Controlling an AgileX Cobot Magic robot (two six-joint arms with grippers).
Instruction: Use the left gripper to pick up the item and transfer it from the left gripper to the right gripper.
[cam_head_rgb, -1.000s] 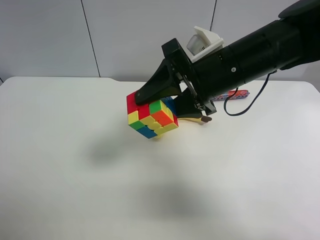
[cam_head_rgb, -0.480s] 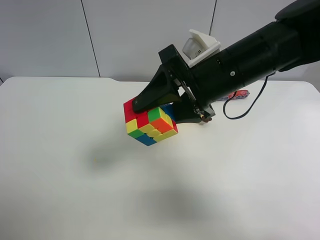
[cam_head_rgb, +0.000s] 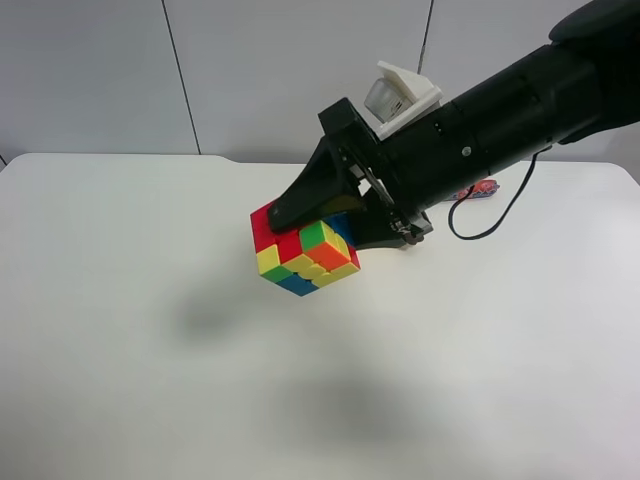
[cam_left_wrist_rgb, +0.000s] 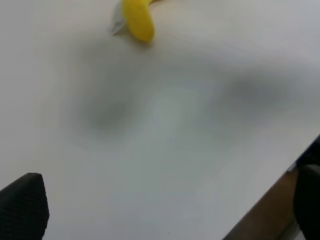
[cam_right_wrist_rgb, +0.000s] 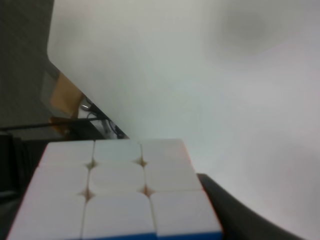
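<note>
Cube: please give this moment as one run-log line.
cube: off table | right gripper: shut on cube | left gripper: open, empty | banana: on table

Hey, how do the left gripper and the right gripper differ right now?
The right gripper holds the puzzle cube above the table; the left gripper holds nothing. The right's jaws press on the cube; the left's stand wide apart. Both have black jaws.
</note>
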